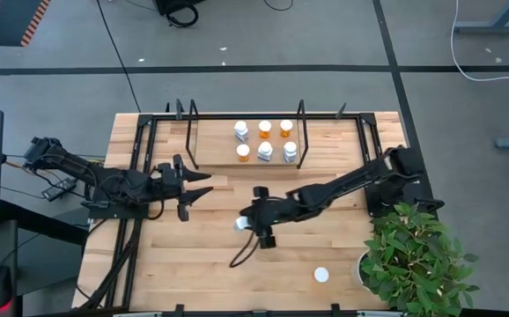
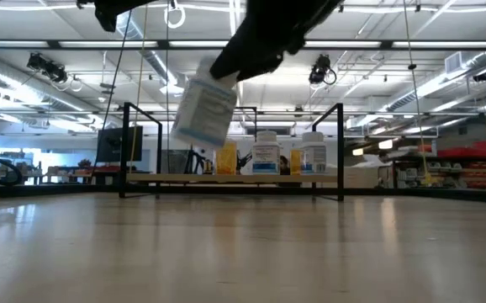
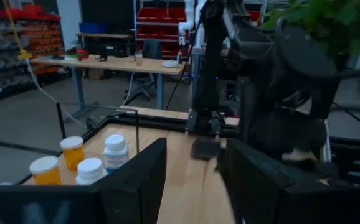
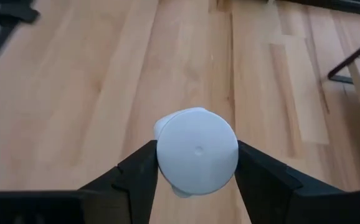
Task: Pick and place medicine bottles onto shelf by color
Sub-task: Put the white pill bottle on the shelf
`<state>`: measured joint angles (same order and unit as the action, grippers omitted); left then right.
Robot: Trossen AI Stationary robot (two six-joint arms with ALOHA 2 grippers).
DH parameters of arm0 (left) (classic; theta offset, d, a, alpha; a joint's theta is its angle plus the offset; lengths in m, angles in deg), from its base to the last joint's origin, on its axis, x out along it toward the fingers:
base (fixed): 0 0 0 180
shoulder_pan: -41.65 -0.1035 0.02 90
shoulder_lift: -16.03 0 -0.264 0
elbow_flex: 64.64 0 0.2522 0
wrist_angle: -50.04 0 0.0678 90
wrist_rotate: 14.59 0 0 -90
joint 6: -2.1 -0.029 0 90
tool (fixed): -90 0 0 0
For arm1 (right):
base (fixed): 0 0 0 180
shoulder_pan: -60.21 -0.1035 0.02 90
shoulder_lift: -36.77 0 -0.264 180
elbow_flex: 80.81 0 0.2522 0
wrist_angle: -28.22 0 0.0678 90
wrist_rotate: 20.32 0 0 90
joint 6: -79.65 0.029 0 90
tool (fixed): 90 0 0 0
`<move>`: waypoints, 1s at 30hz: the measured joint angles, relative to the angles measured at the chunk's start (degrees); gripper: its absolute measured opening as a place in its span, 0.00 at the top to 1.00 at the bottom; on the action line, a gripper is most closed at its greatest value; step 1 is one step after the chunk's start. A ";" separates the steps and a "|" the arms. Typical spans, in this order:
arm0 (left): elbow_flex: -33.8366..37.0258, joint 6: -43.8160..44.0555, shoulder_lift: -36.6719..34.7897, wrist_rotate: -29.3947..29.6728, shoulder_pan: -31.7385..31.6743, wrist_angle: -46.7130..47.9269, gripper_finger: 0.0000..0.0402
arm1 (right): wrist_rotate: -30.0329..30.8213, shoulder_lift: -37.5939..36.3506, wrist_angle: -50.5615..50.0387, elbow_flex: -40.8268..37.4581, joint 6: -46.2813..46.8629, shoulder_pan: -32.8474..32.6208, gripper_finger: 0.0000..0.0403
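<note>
Slatted worktop [image 1: 193, 264] seen from above; shelf [image 1: 325, 150] set near far edge, six medicine bottles [image 1: 264, 151] already stood on it in two rows, orange and white mixed.

Right gripper [image 1: 246, 224] held over worktop middle, fingers clamped on white bottle [image 2: 203, 111], which is lifted clear of wood and tilted.

Left gripper [image 1: 193, 187] parked just short of shelf's left end, fingers apart, nothing held.

One more bottle [image 1: 321, 276] left near front right edge.

Step judged: carry phase. Next move: bottle to be brought upright, carried to shelf, set among white ones.
</note>
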<state>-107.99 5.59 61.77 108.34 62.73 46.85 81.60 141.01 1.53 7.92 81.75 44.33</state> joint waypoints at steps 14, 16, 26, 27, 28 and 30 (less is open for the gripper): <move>0.00 -3.21 -3.06 0.04 6.47 -1.05 0.57 | -1.88 15.02 -17.23 26.38 -10.65 11.30 0.50; 0.00 -4.19 -3.98 0.06 7.73 -1.13 0.57 | -2.45 15.24 -17.00 27.29 -12.08 13.24 0.50; 0.00 -7.68 -5.03 0.10 11.66 -2.40 0.57 | -4.96 16.11 -7.31 28.95 -16.91 22.94 0.50; 0.00 -7.92 -5.01 0.07 11.65 -2.54 0.57 | -4.96 16.11 -7.19 28.95 -17.21 23.77 0.50; 0.00 -8.41 -5.01 0.05 11.66 -2.92 0.57 | -4.96 16.11 -7.04 28.95 -17.51 24.41 0.50; 0.00 -9.24 -5.01 0.18 11.61 -3.86 0.57 | -4.98 16.13 -6.02 28.95 -18.19 25.58 0.50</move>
<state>-107.99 -3.65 56.76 108.52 74.34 42.99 76.62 157.15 -4.48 36.87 63.56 69.91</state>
